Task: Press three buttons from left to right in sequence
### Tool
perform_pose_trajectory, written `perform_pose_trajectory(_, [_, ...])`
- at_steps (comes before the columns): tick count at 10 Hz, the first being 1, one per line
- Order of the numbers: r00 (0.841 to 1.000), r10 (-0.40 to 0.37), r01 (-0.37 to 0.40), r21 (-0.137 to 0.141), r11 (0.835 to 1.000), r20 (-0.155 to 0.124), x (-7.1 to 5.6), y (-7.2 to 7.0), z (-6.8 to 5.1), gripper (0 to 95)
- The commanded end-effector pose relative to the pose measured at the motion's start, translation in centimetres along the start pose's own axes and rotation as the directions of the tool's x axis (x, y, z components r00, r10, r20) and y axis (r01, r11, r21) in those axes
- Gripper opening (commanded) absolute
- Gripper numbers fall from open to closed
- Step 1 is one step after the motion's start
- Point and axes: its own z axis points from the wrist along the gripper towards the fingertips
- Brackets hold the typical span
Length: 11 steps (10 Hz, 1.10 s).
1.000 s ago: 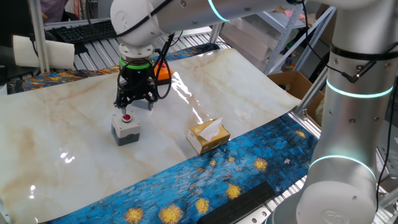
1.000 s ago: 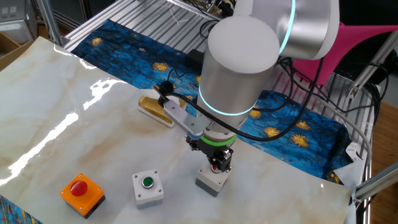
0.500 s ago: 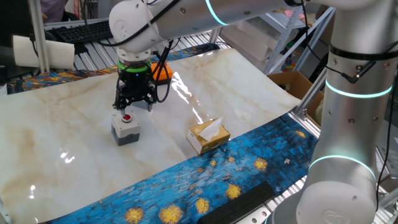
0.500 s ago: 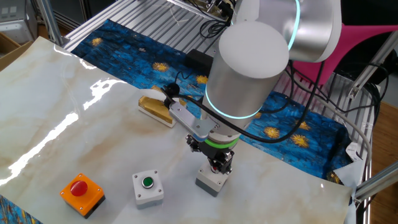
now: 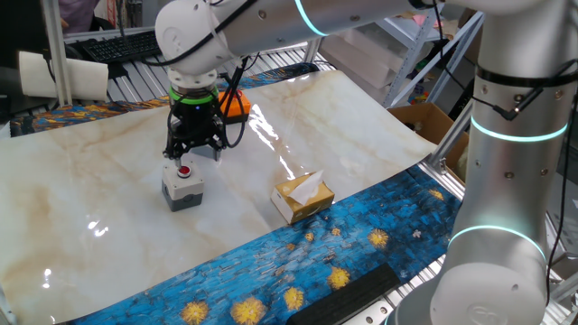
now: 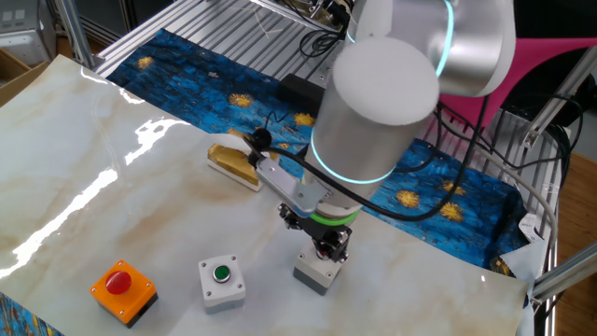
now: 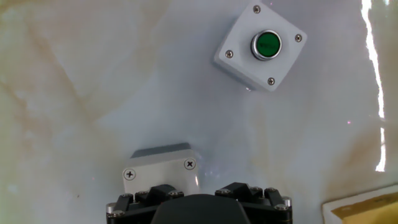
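Judging by their build, the 3 button boxes are stiff and light, so each wants a straight push on its cap, not a grasp. The tool (image 5: 188, 155) hangs just above the grey box with the red button (image 5: 183, 183), mid-table; its fingertips are spread wide. The green-button box (image 7: 261, 45) and orange box (image 6: 123, 288) line up beyond, toward 1 table edge.

We are holding our arm (image 5: 271, 23) reaching from three o'clock, our gripper (image 5: 191, 149) pointing straight down, wrist vertical, just above the table.
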Motion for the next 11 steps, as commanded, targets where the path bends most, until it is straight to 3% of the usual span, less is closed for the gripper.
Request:
perform_pose_trajectory(1, [0.999, -0.036, 0.036, -0.003, 0.999, -0.013, -0.16, -0.55, -0.55, 76.0])
perform_pose_trajectory(3, [1.0, -0.024, 0.024, -0.02, 1.0, -0.018, -0.22, -0.72, -0.77, 76.0])
perform_pose_trajectory(7, [0.999, -0.033, 0.033, -0.004, 0.999, -0.024, -0.24, -0.75, -0.75, 76.0])
perform_pose_trajectory(11, [0.999, -0.026, 0.025, -0.019, 1.0, -0.039, -0.48, -0.85, -0.6, 76.0])
